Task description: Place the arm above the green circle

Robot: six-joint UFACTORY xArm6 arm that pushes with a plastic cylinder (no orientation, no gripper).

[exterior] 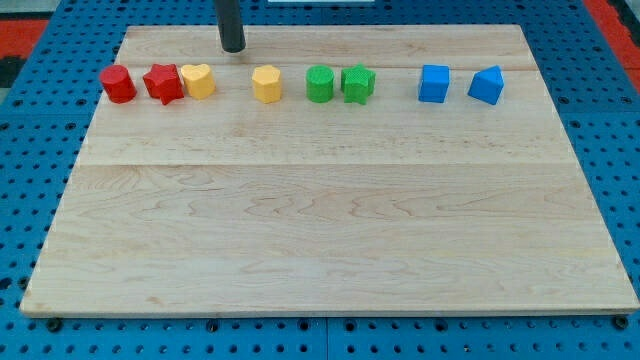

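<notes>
Wood surface (330, 230) carries eight blocks in one row near the view's top. My tip (232, 48) is up by the top edge, touching nothing; it's a bare rod, no hand to open or shut, nothing held. Closest to it: yellow heart (199, 80) just below and to the view's left, yellow hexagon (267, 84) just below and to the right. Red star (163, 82) and red cylinder (118, 84) sit further left. The target green circle (319, 84) is to the tip's right and a bit lower, touching or nearly touching the green star (358, 83). Blue cube (434, 83) and blue triangular block (486, 85) are far right. Judgement: task not done; remaining move is rightward along the top margin, stopping directly above the green circle.
</notes>
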